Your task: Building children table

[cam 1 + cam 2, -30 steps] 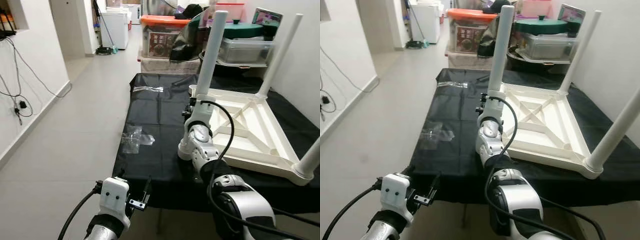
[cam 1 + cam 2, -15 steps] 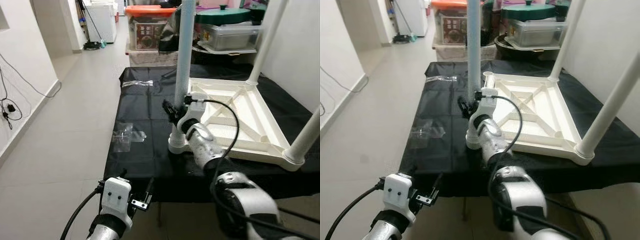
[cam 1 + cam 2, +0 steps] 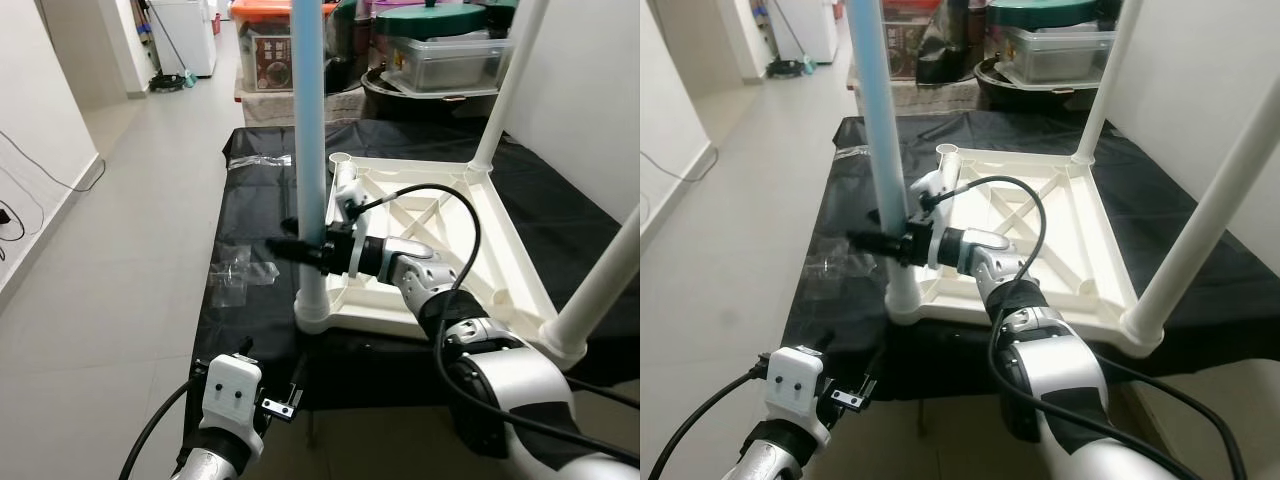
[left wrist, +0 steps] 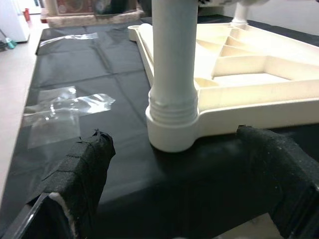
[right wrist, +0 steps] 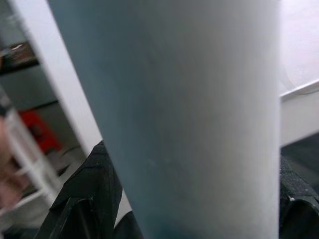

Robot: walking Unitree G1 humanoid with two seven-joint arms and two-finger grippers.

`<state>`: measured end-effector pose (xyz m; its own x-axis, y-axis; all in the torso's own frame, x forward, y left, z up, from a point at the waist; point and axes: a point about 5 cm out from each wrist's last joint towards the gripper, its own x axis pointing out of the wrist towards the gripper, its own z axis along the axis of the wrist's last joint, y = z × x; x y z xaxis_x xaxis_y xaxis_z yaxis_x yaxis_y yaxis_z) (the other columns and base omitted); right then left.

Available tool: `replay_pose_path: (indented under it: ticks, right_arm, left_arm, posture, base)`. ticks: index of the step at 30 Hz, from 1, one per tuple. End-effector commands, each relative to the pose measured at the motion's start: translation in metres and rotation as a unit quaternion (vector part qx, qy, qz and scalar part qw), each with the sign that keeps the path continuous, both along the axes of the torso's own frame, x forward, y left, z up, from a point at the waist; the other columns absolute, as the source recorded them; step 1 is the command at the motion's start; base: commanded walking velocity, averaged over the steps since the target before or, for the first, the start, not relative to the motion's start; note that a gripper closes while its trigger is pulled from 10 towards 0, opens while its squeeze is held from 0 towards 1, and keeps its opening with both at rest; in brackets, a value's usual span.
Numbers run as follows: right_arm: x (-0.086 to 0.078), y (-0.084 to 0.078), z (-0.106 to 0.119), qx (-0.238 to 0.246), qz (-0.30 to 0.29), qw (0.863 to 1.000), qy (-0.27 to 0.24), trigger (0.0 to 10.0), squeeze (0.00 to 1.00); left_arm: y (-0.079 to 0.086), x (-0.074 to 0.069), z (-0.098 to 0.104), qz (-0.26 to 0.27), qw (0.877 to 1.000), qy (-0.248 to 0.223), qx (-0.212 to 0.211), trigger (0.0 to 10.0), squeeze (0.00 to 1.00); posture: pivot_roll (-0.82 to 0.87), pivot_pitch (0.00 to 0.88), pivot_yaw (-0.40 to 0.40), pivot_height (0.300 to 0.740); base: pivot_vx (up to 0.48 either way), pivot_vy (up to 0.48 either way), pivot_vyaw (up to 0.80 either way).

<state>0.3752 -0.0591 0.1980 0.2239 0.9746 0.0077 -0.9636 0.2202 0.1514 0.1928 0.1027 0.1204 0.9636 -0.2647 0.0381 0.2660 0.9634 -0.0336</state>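
Children's table (image 3: 455,250): white plastic, lying upside down on the black sheet (image 3: 255,215), its ribbed underside facing up; legs rise from its corners.
Near leg (image 3: 312,150): a long pale-blue-tinted tube, long axis vertical, foot end pointing at the ceiling, lower end seated in the corner socket (image 4: 172,130) nearest the robot's left side (thread rings show just above the socket collar).
Other legs: one upright at the far corner (image 3: 510,85), another at the near right corner (image 3: 600,285), both white.
Empty socket (image 3: 340,160): at the far left corner, no leg in it.
Right pincer (image 3: 300,248): reaches across from the right at about a third of the leg's height, its two black fingers (image 5: 89,194) set on either side of the tube and open around it; the wrist view shows the tube between them.
Left pincer (image 4: 179,194): low, in front of the sheet's near edge, fingers (image 4: 82,174) spread wide and holding nothing, facing the socket.
Clear wrapping (image 3: 235,280): crumpled on the sheet, left of the table.
Background: storage bins (image 3: 445,55) past the sheet's far end.
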Motion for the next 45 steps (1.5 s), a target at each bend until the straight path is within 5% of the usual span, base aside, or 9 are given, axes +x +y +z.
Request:
replay_pose_path:
  ticks: [1,5,9,21,27,36,41,42,45]
  right_arm:
    - [-0.004,0.01,-0.001,-0.011,0.039,0.999,0.007,10.0,0.0]
    - [-0.006,0.011,-0.001,-0.008,0.052,0.999,0.008,10.0,0.0]
    - [0.001,0.008,-0.006,-0.026,-0.032,0.999,-0.006,0.0,0.0]
    - [0.03,-0.027,-0.017,-0.033,-0.428,0.903,0.017,0.0,0.0]
    - [0.024,-0.079,-0.042,-0.002,-0.718,0.688,0.102,0.0,0.0]
    - [0.019,-0.057,-0.043,0.004,-0.727,0.679,0.102,0.0,0.0]
    - [0.022,-0.04,-0.031,0.017,-0.677,0.733,0.07,10.0,0.0]
    - [0.021,-0.031,-0.028,0.027,-0.646,0.761,0.053,10.0,1.0]
    - [0.021,-0.03,-0.024,0.033,-0.634,0.772,0.03,10.0,1.0]
  left_arm:
    - [0.001,-0.001,-0.004,0.003,1.0,0.006,0.003,10.0,0.0]
    - [0.0,-0.001,-0.004,0.004,1.0,0.006,0.001,10.0,0.0]
    - [-0.002,-0.001,-0.004,0.004,1.0,0.006,-0.002,10.0,0.0]
    - [0.0,-0.001,-0.005,0.002,1.0,0.009,-0.002,10.0,0.0]
    - [0.001,-0.001,-0.006,0.001,1.0,0.01,0.002,10.0,0.0]
    - [0.001,0.0,-0.005,0.001,1.0,0.009,0.002,10.0,0.0]
    - [0.001,0.0,-0.005,0.002,1.0,0.009,0.001,10.0,0.0]
    - [0.001,0.0,-0.005,0.001,1.0,0.009,0.001,10.0,0.0]
    - [0.002,0.0,-0.005,0.0,1.0,0.01,0.002,10.0,0.0]
  posture:
    - [0.11,0.0,-0.033,0.74]
    - [0.11,0.0,-0.032,0.74]
    - [0.07,0.0,-0.045,0.74]
    - [0.06,0.0,-0.016,0.74]
    - [0.06,0.0,-0.019,0.74]
    - [0.06,0.0,-0.018,0.74]
    - [0.06,0.0,-0.02,0.74]
    - [0.07,0.0,-0.014,0.74]
    - [0.09,0.0,-0.005,0.74]
  base:
    - [0.0,0.0,0.0]
    - [0.0,0.0,0.0]
    - [0.0,0.0,0.0]
    - [0.0,0.0,0.0]
    - [0.0,0.0,0.0]
    - [0.0,0.0,0.0]
    - [0.0,0.0,0.0]
    - [0.0,0.0,0.0]
    - [0.0,0.0,0.0]
